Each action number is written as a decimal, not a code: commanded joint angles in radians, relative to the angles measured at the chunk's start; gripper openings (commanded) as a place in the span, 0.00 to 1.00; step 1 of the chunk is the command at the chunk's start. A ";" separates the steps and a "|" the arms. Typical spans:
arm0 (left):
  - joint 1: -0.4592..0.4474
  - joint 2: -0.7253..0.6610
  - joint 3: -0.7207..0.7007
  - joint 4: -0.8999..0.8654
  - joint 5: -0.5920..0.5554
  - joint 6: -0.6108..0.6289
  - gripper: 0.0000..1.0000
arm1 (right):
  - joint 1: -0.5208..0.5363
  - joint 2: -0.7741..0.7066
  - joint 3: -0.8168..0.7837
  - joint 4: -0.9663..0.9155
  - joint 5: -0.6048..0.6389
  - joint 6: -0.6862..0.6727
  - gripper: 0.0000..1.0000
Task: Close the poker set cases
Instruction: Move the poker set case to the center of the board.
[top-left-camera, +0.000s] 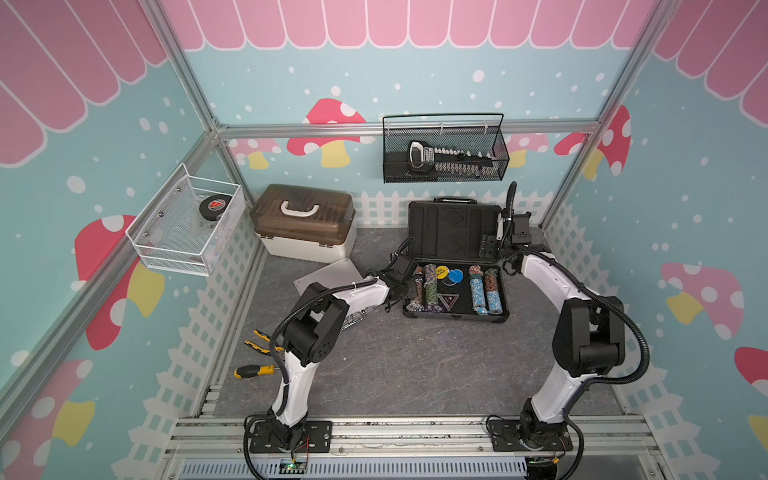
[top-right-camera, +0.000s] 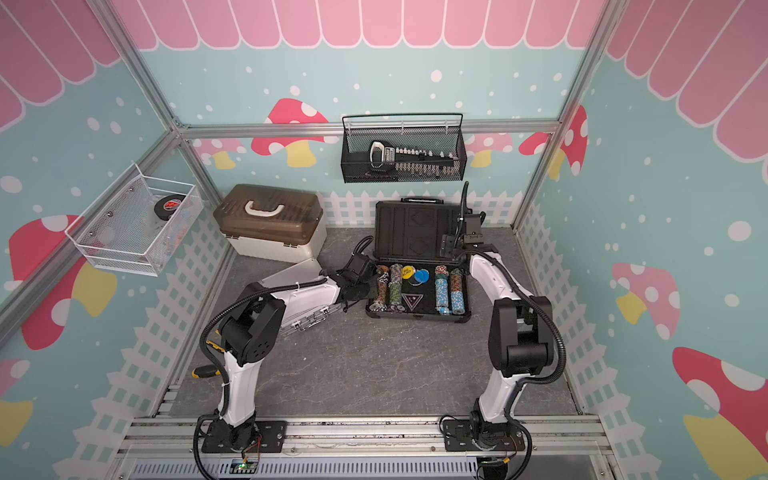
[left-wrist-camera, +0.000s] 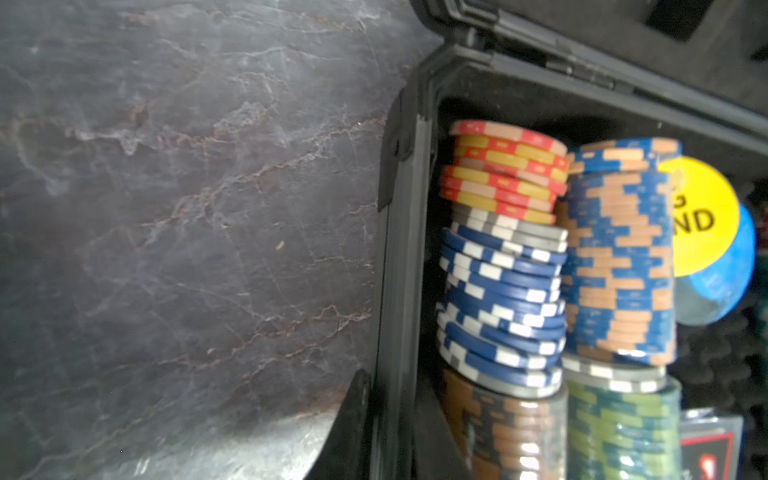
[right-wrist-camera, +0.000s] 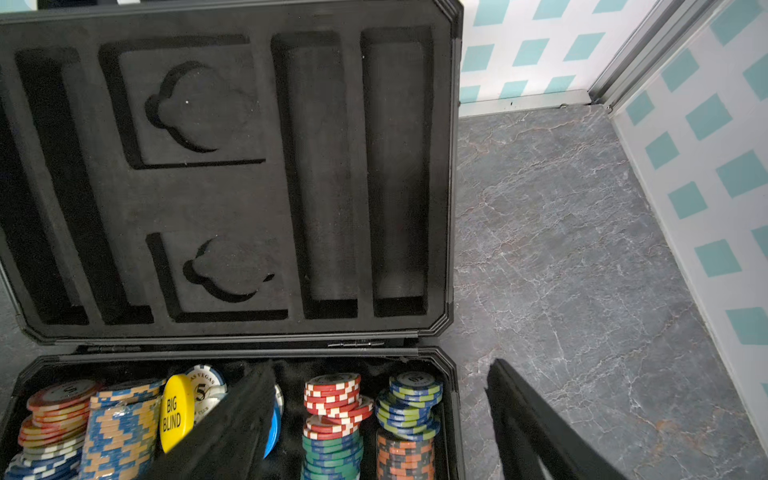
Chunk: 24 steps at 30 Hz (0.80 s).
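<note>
The dark-grey poker case (top-left-camera: 455, 316) sits open at the far right of the table (top-left-camera: 415, 374), its foam-lined lid (top-left-camera: 449, 224) standing up at the far side and the chip rows (top-left-camera: 486, 291) bared. The small silver case (top-right-camera: 291, 274) lies to the left, mostly hidden under the left arm, and it looks partly open. The right gripper (top-left-camera: 492, 245) hangs at the lid's lower right corner with its jaws spread, holding nothing. Its fingers (right-wrist-camera: 224, 432) straddle the base's right wall, one over the chips. The left gripper (top-left-camera: 395, 286) is closed on the base's left wall, one finger on each side. The main risk is that a lid tipped from one corner twists or drops fast onto whichever finger is over the base. Uneven chips riding high at the near left could also stop the lid seating, and the left arm could knock the silver case.
</note>
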 joint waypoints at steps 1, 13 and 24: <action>0.001 0.010 -0.013 -0.015 -0.001 -0.019 0.01 | -0.017 0.027 0.050 -0.001 -0.012 -0.001 0.81; -0.005 -0.036 -0.141 0.033 0.023 0.009 0.00 | -0.057 0.076 0.118 -0.005 -0.009 -0.042 0.81; -0.008 -0.109 -0.273 0.051 0.056 0.064 0.00 | -0.081 0.146 0.193 -0.004 -0.033 -0.062 0.80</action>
